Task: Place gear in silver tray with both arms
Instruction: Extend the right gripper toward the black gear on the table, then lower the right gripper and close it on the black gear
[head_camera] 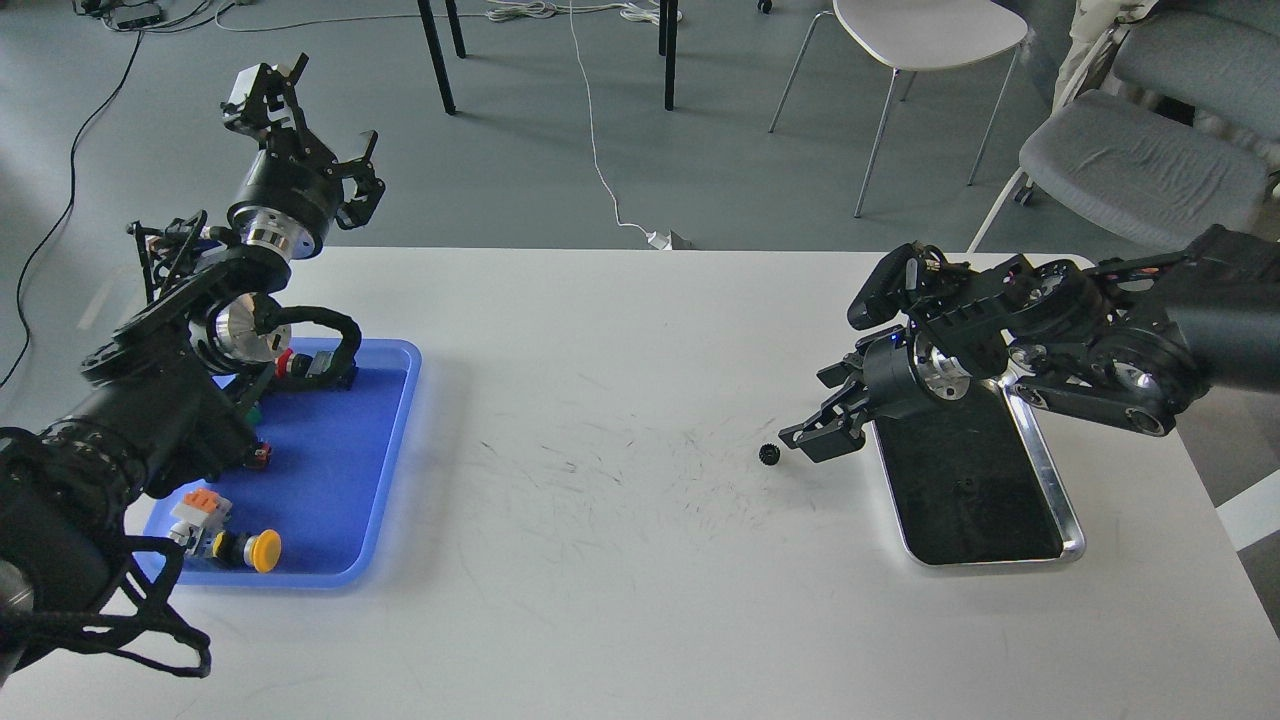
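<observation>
Our right gripper (812,440) hangs with fingers spread just right of the small black gear (768,454), which lies on the white table (620,580) left of the silver tray (1045,470). Our left gripper (300,130) is raised at the far left above the blue tray (385,470), fingers spread.

No legible text, labels, brands or numbers anywhere in view.

Bare table (620,400) surrounds the gear (768,454); silver tray (1050,480) flanks it.
</observation>
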Available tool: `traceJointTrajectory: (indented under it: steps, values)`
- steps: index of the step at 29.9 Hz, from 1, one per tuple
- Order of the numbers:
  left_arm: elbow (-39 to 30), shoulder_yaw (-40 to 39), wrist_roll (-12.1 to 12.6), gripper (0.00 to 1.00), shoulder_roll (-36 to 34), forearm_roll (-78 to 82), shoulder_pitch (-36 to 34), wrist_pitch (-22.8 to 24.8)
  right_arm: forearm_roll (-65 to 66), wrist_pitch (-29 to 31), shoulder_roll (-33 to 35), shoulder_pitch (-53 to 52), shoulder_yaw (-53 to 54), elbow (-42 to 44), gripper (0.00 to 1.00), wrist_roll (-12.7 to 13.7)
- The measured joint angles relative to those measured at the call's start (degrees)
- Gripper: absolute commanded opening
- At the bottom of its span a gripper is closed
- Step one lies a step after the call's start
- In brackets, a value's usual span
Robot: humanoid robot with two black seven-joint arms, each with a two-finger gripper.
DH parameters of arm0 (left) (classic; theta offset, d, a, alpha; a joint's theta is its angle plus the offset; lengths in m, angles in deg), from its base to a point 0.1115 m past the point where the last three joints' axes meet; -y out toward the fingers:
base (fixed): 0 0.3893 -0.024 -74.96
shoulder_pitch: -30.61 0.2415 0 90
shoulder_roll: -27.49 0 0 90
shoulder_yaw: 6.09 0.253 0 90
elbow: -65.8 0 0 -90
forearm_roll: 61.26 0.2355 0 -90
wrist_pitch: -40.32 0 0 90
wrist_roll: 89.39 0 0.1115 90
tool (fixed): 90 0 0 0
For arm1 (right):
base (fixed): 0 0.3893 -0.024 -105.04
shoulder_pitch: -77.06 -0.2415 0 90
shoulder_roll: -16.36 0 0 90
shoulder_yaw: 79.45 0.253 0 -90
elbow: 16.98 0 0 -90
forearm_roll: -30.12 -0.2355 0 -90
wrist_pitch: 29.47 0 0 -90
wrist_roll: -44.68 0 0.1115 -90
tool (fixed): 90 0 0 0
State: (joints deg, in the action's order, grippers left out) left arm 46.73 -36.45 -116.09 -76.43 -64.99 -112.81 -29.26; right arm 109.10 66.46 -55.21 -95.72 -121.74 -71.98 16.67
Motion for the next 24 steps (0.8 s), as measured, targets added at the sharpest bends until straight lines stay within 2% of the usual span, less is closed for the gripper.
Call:
traceJointTrajectory:
  steps: [14,19,24]
  values:
    - [0.4,-0.8,0.2,0.99,-1.6,-0.5,1.5,0.1,0.1,-0.1,-8.3,2.5,-3.8,6.7,0.83,0.0]
    - [0.4,-0.8,0.2,0.99,-1.9,-0.5,1.5,0.1,-0.1,-0.1,-10.1,3.1,-4.1,7.1,0.79,0.0]
    - [0.4,-0.7,0.2,0.99,-2.1,-0.5,1.8,0.2,-0.1,-0.1,-10.5,3.3,-4.3,7.1,0.70,0.0]
